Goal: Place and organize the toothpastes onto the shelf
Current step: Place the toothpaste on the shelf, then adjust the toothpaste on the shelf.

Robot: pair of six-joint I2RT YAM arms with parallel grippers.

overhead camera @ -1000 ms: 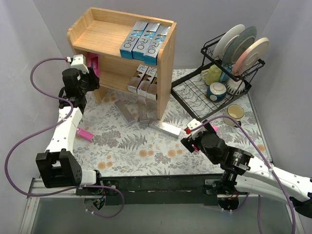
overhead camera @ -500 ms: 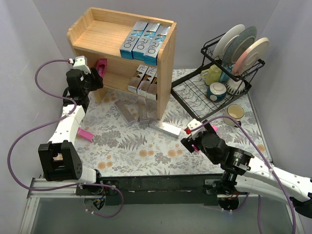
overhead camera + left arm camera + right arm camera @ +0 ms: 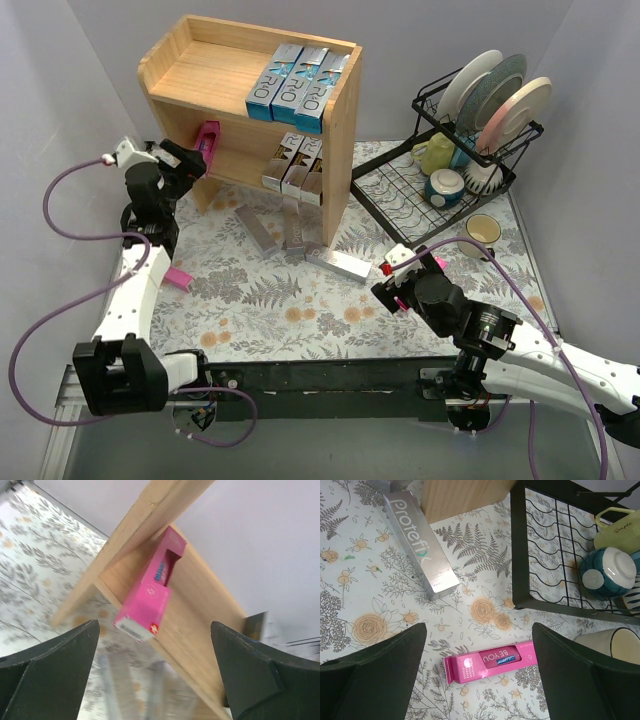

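"See that? The left gripper point(image 3: 190, 160) just let go. A second ago it had the pink box point(image 3: 208, 138) pinched. Now its jaws stand wide and nothing is between them."

"So where is the box?"

"On the lower level of the shelf point(image 3: 340, 120), at the far left end, with its near end about at the front lip. It's well apart from the three silver-black boxes point(image 3: 295, 165) at the right end. I can't tell whether it leans on the side panel."

"One more done, then."

"I'd say so, along with the three blue boxes point(image 3: 297, 88) on top. It sits a bit crooked, so it may want straightening. Plenty are left on the table point(image 3: 300, 310): silver boxes point(image 3: 258, 228) in front of the shelf and a second pink one point(image 3: 175, 277) by the left arm."

"And the arm itself?"

"It has drawn back to the left of the shelf. The forearm rises steeply from the table, and the wrist is turned so the fingers point right, at the shelf opening."

"The other arm?"

"It hasn't budged. The right gripper point(image 3: 477, 630) hangs low with its jaws spread, holding nothing. A third pink box point(image 3: 490, 661) lies flat just under it, and a lettered silver box point(image 3: 417, 545) lies beyond. I'd guess that pink one goes next."
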